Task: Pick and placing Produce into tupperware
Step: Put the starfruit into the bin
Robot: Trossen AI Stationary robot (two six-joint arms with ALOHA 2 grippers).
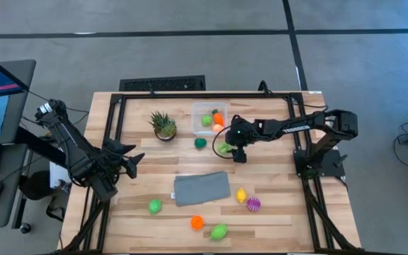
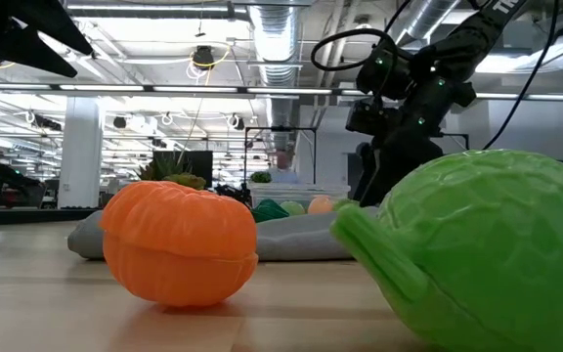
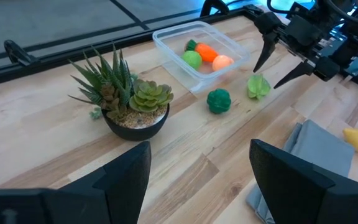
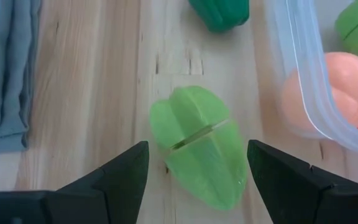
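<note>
The right gripper (image 4: pixel 197 180) hangs just above a light green piece (image 4: pixel 201 152), its fingers apart with one on each side of the piece and not yet touching it. The piece lies on the table (image 1: pixel 275 212) just beside the tub (image 3: pixel 197 53), with a dark green piece (image 3: pixel 219 101) near it. We see three pieces already in the tub: a green one (image 3: pixel 192 59), an orange one (image 3: pixel 206 52) and a peach one (image 3: pixel 222 61). The other produce lies well apart, on the far side of the grey cloth (image 1: pixel 202 188): a green piece (image 1: pixel 154 206), an orange piece (image 1: pixel 197 222), another green piece (image 1: pixel 219 231), a yellow piece (image 1: pixel 241 195) and a spiky purple piece (image 1: pixel 253 204).

To do this step well, we judge that the gripper should come straight down, centred over the broad middle of the piece, and close only once the fingertips reach below its widest part. The piece tapers and looks smooth, so an off-centre pinch could squeeze it out sideways. The finger nearest the tub should stay clear of the wall.

The left gripper (image 3: pixel 197 180) waits near the table's left edge, fingers apart and empty, looking past the potted plant (image 3: pixel 126 99).

We can read no brand, label or writing on any of the produce.
</note>
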